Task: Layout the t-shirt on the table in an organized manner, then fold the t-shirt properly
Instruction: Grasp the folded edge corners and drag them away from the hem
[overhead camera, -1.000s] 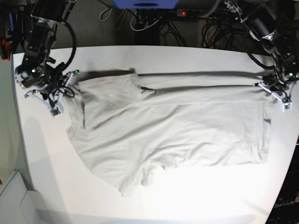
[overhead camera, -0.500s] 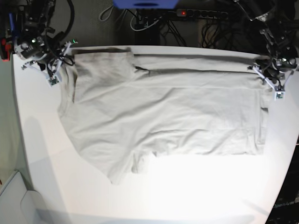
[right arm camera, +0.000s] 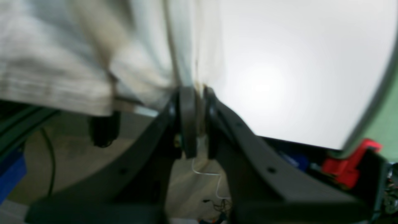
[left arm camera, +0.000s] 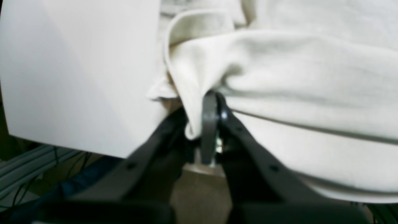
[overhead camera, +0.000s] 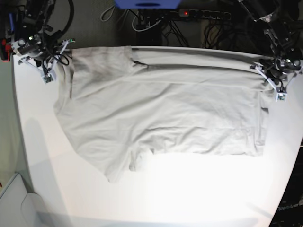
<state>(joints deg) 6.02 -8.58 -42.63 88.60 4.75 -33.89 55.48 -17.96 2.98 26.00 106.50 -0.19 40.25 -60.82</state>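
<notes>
The light grey-beige t-shirt (overhead camera: 161, 113) lies spread and wrinkled over the white table (overhead camera: 189, 194), its far edge pulled taut between both grippers. At the far right corner my left gripper (overhead camera: 268, 73) is shut on the shirt. The left wrist view shows the cloth (left arm camera: 295, 71) bunched and pinched in this gripper (left arm camera: 212, 107), beside bare table (left arm camera: 77, 62). At the far left corner my right gripper (overhead camera: 63, 52) is shut on the shirt too. In the blurred right wrist view this gripper (right arm camera: 195, 93) pinches the shirt's edge (right arm camera: 62, 62) at the table (right arm camera: 279, 77) rim.
Behind the table's far edge run black cables and a power strip (overhead camera: 185, 13) with a red light, plus a blue box (overhead camera: 147, 4). A red part (right arm camera: 348, 165) sits off the table's left edge. A pale bin (overhead camera: 9, 198) stands at the lower left.
Both grippers have drawn back toward the table's far edge, dragging the shirt with them. The shirt has slid away and slightly left, and its far edge is now stretched straighter.
</notes>
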